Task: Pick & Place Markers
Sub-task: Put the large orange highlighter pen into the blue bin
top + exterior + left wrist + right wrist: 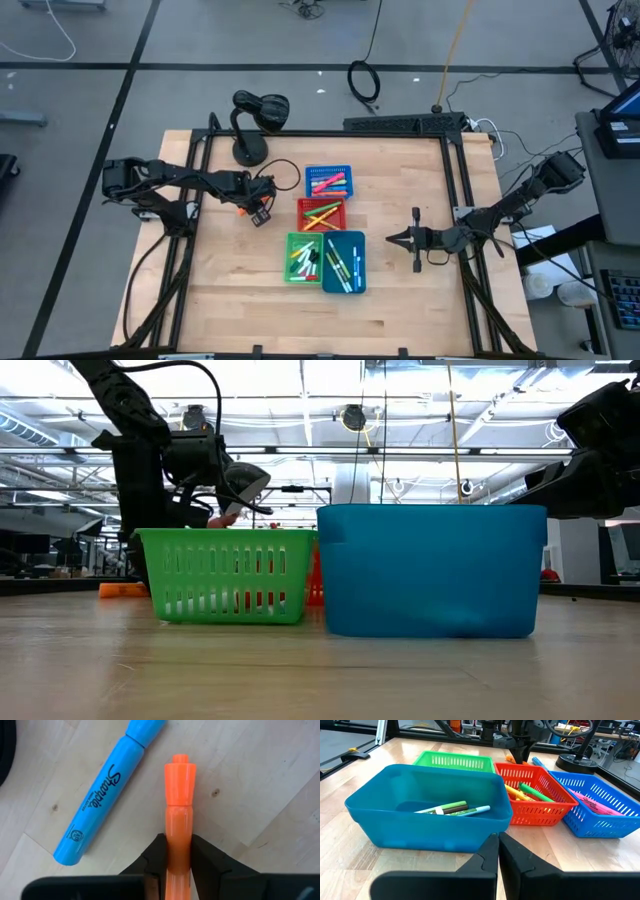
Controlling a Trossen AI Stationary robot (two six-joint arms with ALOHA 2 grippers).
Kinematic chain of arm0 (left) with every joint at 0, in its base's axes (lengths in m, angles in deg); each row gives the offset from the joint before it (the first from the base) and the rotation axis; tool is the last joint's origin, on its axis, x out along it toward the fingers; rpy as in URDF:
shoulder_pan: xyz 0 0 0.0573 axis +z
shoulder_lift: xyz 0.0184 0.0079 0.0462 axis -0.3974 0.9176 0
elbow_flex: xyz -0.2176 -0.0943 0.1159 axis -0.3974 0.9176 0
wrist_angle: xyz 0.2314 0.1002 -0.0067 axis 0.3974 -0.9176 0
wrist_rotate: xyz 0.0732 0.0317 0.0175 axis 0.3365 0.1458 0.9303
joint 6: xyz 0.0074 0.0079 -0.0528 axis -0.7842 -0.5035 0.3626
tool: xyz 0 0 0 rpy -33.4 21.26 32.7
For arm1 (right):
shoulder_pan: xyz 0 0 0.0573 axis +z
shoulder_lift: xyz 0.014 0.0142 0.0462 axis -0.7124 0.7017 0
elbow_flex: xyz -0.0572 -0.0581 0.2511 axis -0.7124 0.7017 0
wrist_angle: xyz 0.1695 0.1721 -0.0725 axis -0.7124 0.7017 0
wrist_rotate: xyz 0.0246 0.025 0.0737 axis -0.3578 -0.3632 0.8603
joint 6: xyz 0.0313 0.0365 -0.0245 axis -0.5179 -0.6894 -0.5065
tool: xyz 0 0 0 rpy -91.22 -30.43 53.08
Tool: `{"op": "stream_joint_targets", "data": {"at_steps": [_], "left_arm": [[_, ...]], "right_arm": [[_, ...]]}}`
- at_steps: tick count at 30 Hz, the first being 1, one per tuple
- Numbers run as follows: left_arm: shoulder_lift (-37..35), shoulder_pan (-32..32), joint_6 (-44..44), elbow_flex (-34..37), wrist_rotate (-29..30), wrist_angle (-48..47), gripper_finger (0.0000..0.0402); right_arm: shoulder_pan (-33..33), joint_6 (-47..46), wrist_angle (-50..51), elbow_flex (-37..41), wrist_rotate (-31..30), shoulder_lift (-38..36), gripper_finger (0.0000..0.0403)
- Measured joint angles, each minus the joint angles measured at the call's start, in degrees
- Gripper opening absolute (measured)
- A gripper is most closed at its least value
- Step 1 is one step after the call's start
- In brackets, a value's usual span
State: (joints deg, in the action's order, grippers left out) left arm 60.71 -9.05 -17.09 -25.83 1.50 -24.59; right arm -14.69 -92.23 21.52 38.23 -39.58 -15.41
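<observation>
An orange marker [179, 785] lies on the wooden table left of the red basket [322, 203], and my left gripper [178, 840] is shut on it, pointing down. A blue marker [105, 790] lies loose on the table beside it. More markers lie in the blue basket [328, 170], the red basket, the green basket [291, 258] and the teal bin [425, 827]. My right gripper [392, 239] waits shut to the right of the bins, holding nothing. My left gripper pinches the orange marker's barrel [178, 827] between its two fingers, one on each long side, below the narrower capped end. The fingers come from above, pointing steeply down. In the low view the marker [122, 590] shows level at table height.
The four bins stand close together at the table's middle. A black stand [250, 125] rises at the far left behind my left arm. Bare wood lies along the near edge and between the bins and my right gripper.
</observation>
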Motion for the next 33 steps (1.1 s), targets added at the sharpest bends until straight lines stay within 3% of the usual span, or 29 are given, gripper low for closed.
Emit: {"op": "stream_joint_targets", "data": {"at_steps": [8,17,22,25,30,33], "left_arm": [[0.0,-0.1,0.2,0.0,0.5,0.8,0.0065],[-5.1,-2.5,-6.0,0.2,7.1,14.7,0.0064],[-9.8,-3.6,-11.0,0.2,4.2,28.5,0.0064],[-10.6,-4.4,-15.4,0.0,3.7,41.5,0.0064],[-9.1,-4.5,-21.5,-0.1,-4.2,65.4,0.0064],[-7.5,-4.6,-21.8,-2.7,-5.4,68.1,0.0064]], "right_arm": [[0.0,0.0,0.0,0.0,0.0,0.0,0.0000],[0.0,0.0,0.0,0.0,0.0,0.0,0.0000],[0.0,0.2,0.0,0.0,-0.1,0.0,0.0000],[0.0,0.2,0.0,0.0,-0.2,0.0,0.0000],[0.0,0.2,0.0,0.0,-0.2,0.0,0.0000],[0.0,0.2,0.0,0.0,-0.2,0.0,0.0000]]}}
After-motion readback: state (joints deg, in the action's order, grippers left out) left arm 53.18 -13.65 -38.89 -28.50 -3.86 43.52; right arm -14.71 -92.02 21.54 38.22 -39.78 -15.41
